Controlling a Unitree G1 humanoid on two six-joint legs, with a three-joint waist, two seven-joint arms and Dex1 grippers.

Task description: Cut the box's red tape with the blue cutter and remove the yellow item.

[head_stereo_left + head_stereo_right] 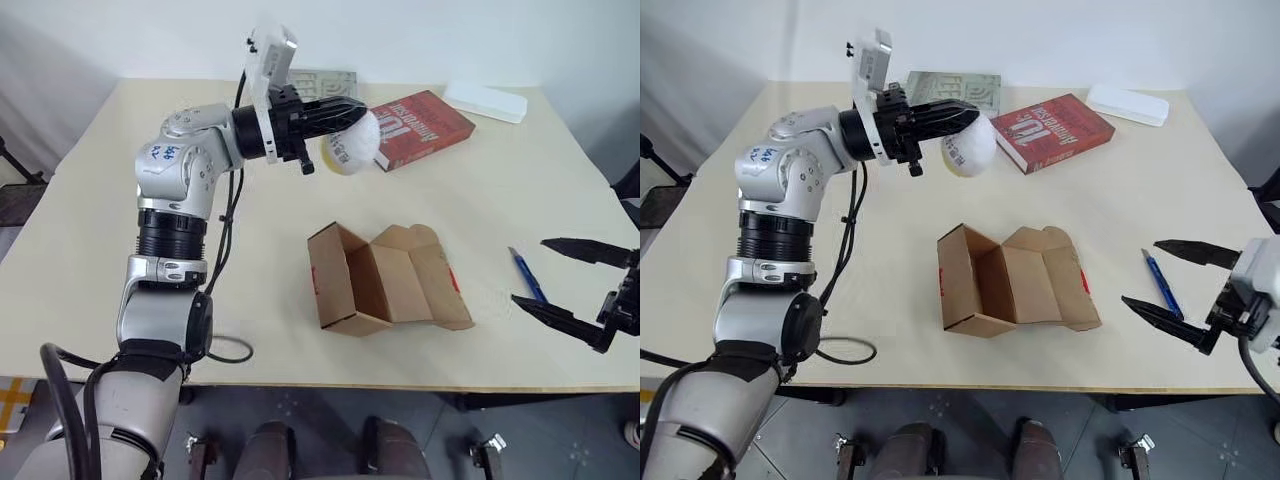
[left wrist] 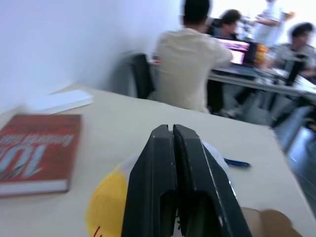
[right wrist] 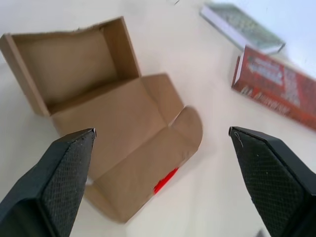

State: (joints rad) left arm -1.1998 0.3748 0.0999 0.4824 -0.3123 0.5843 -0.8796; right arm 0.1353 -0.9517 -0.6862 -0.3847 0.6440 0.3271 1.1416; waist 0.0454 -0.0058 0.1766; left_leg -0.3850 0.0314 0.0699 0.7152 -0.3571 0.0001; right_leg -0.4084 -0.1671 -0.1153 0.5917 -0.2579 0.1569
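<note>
The box (image 1: 385,280) lies open near the middle of the table (image 1: 90,200), its flaps folded out flat to the right, and its inside is bare cardboard with nothing in it. There is one box, and two bits of red tape (image 3: 165,180) show on its edges, one on the left wall and one on the outer flap. Two books lie at the far side: a red book (image 1: 422,128) and a grey-green book (image 1: 955,88) to its left. One white flat case (image 1: 485,102) sits at the far right. One blue cutter (image 1: 527,275) lies on the table to the right of the box, just beside the right gripper (image 1: 560,280), whose fingers stand wide apart and hold nothing. The left gripper (image 1: 345,115) is raised over the far side, its fingers pinched together on the yellow item (image 2: 106,205), a round yellow-and-white lump.
</note>
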